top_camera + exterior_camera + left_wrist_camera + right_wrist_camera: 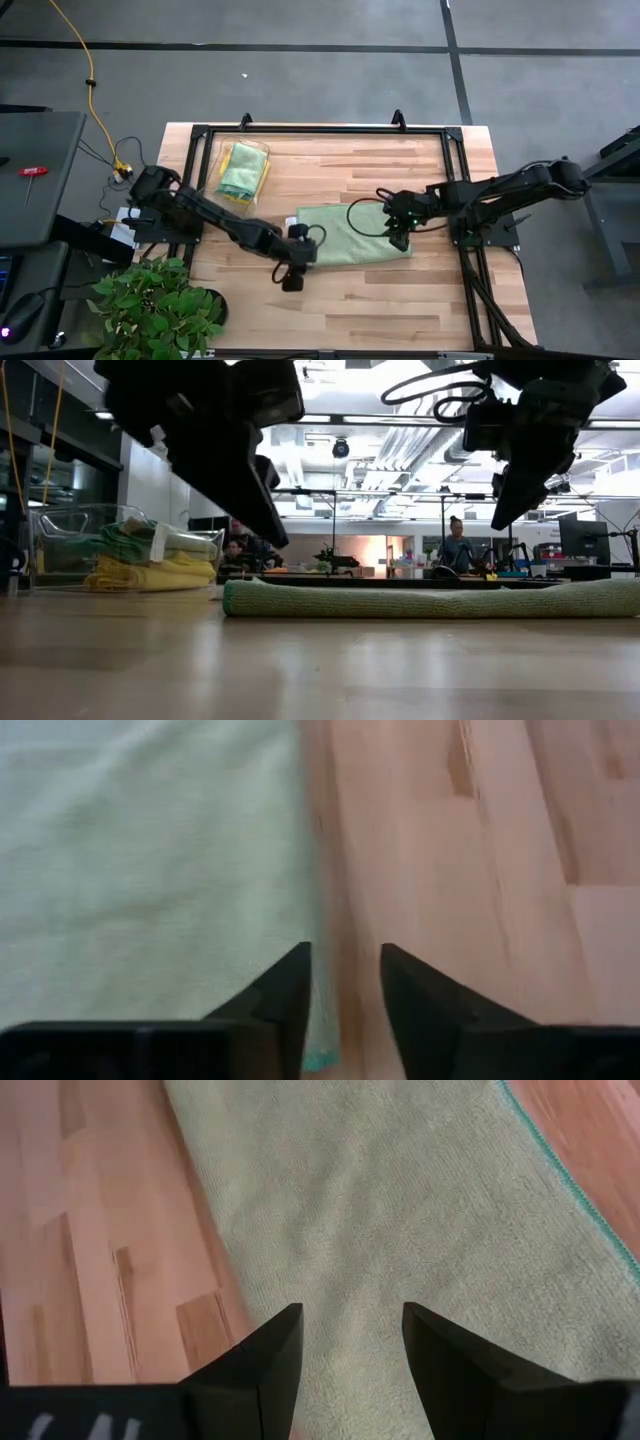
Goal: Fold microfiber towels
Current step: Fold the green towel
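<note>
Plant (155,305) sitting at the near left corner, leafy and green. Clear bin (241,168) lying at the far left of the tabletop (400,290), holding a stack of folded yellow and green towels (240,170). Left gripper (292,283) hovering off the near left corner of the sage green towel (352,235), fingers (285,995) parted with nothing between them, straddling the towel's near edge from above. Sage green towel lying flat and folded into a wide rectangle at the middle of the tabletop, its rolled fold facing the near side in the low view. Right gripper (398,240) hanging just above the right end of that towel, fingers (265,1355) spread and released, gripping nothing. Person (458,545) standing far back in the room beyond the tabletop.
</note>
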{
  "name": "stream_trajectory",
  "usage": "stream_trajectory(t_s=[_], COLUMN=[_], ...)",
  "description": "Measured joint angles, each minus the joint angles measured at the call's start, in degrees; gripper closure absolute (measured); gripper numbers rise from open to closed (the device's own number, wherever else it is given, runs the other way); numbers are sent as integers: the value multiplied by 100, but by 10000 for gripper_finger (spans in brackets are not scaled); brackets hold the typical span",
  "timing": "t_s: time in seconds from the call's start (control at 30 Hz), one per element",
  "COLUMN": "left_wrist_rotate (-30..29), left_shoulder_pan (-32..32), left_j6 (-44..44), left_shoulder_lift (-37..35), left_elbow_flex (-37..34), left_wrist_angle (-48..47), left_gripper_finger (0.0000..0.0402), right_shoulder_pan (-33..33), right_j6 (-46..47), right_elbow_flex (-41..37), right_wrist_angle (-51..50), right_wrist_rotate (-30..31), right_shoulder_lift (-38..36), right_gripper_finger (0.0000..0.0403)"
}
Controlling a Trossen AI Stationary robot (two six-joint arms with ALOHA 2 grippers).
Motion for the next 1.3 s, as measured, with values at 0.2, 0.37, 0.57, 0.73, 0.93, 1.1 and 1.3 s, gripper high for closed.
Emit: stream_trajectory(t_s=[0.2, 0.37, 0.57, 0.73, 0.93, 1.1, 1.3], left_wrist_rotate=[-139, -49, -48, -194, -431, -352, -281], left_shoulder_pan=[-74, -104, -221, -226, -213, -205, -209], left_j6=[-223, -396, -460, -455, -455, -430, -409], left_shoulder_lift=[294, 505, 682, 749, 747, 741, 732], left_elbow_flex=[262, 283, 281, 285, 287, 287, 296], left_wrist_angle=[-499, -694, -753, -822, -964, -1001, -1211], left_gripper_finger=[218, 203, 202, 223, 345, 386, 397], right_shoulder_pan=[26, 24, 19, 19, 123, 407, 861], right_j6=[98, 116, 122, 115, -689, -1340, -1510], right_elbow_flex=[0, 0, 0, 0, 2, 2, 2], right_wrist_angle=[-26, -37, -33, -79, -13, 239, 339], right_wrist_rotate=[69, 243, 290, 303, 59, -284, -199], right_shoulder_lift=[0, 0, 0, 0, 64, 442, 1083], right_gripper_finger=[238, 238, 238, 238, 238, 238, 238])
